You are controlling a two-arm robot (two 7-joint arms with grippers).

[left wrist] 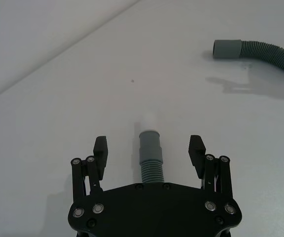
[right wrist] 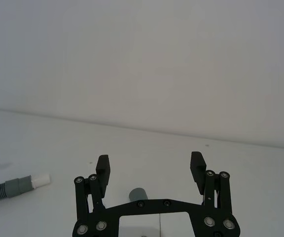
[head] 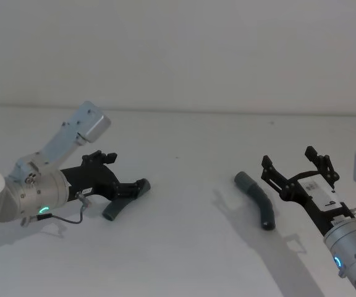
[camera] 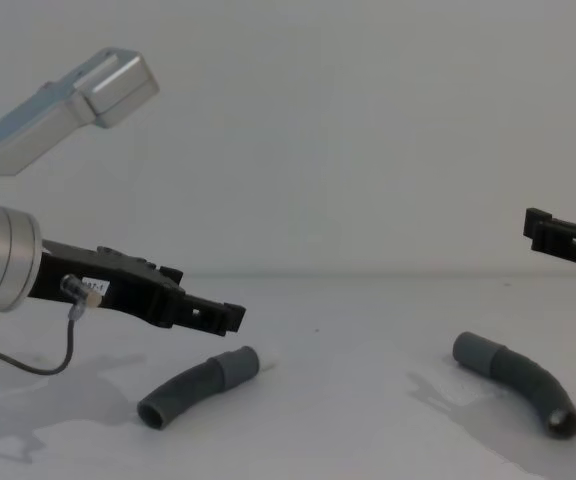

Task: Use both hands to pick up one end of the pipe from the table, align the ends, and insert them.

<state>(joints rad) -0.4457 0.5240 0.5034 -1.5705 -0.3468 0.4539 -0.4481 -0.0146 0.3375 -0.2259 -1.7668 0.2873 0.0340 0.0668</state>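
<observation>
- Left wrist view: left gripper (left wrist: 148, 145) spread wide astride white-tipped pipe piece (left wrist: 151, 158) on table (left wrist: 43, 163), empty; could roll it if pinched off-centre.
- Right gripper (head: 288, 158) agape, empty, near cuffed piece (head: 258, 199); may spoil alignment if skewed.

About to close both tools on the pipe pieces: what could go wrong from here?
The open left tool hangs above the left pipe piece, not around it; closing now could grab air. The curved right pipe piece lies well below the open right tool, and could roll when pinched.
</observation>
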